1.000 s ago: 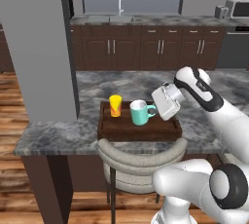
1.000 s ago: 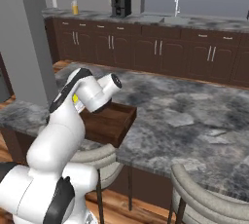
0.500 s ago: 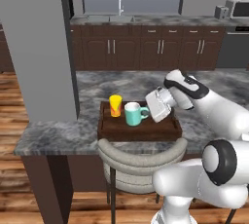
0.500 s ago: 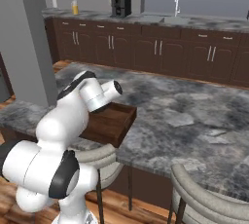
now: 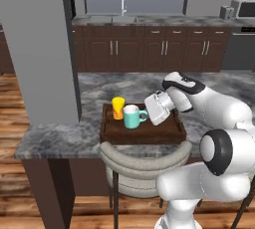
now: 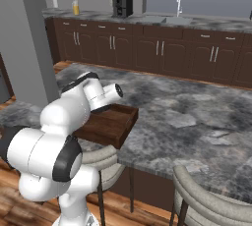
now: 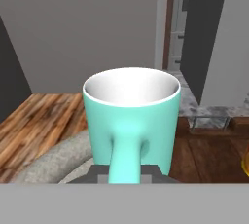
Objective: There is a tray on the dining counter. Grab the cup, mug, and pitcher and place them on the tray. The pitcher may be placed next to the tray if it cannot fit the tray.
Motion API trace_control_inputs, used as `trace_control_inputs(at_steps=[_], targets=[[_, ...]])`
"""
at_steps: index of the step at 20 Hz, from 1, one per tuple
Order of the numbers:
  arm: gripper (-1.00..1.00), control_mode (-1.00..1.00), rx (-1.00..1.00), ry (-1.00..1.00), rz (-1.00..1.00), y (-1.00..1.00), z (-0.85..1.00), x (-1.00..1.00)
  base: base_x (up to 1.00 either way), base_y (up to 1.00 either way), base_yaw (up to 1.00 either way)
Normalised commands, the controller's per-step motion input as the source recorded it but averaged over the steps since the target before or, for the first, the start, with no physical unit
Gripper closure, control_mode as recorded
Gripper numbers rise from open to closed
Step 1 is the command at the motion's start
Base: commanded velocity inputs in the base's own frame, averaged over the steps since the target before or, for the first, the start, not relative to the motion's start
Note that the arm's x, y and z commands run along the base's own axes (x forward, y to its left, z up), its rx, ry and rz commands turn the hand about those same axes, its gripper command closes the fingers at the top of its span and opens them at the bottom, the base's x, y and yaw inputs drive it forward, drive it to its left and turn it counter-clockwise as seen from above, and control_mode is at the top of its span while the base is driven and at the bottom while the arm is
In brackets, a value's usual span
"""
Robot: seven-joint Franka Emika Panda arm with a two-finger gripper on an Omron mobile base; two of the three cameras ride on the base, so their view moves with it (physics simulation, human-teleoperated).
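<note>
Arm bent forward over tray (image 5: 142,131), wrist tilted down; hand (image 5: 149,115) clamped narrow on mug (image 5: 132,117) handle, above tray.

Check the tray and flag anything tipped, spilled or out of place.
Nothing stands out. The cup stands upright on the tray and the mug is held upright above it, with no spill, and the fingers are closed on the mug's handle.

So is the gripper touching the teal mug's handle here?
Touching. In the hand view the mug handle runs down between the gripper fingertips, which close on it; the left base view agrees.
</note>
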Motion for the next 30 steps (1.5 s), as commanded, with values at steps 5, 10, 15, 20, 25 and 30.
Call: trace_control_inputs(at_steps=[5, 10, 15, 20, 25, 30], targets=[[1.0, -1.0, 0.0, 0.0, 0.0, 0.19, -0.23, 0.16, 0.0, 0.0, 0.0], [1.0, -1.0, 0.0, 0.0, 0.0, 0.09, -0.28, 0.21, 0.0, 0.0, 0.0], [1.0, -1.0, 0.01, 0.0, 0.0, 0.0, -0.25, 0.29, 0.0, 0.0, 0.0], [1.0, -1.0, 0.0, 0.0, 0.0, 0.0, -0.18, 0.35, 0.0, 0.0, 0.0], [1.0, -1.0, 0.0, 0.0, 0.0, 0.0, -0.18, 0.32, 0.0, 0.0, 0.0], [1.0, -1.0, 0.0, 0.0, 0.0, 0.05, -0.28, 0.22, 0.0, 0.0, 0.0]])
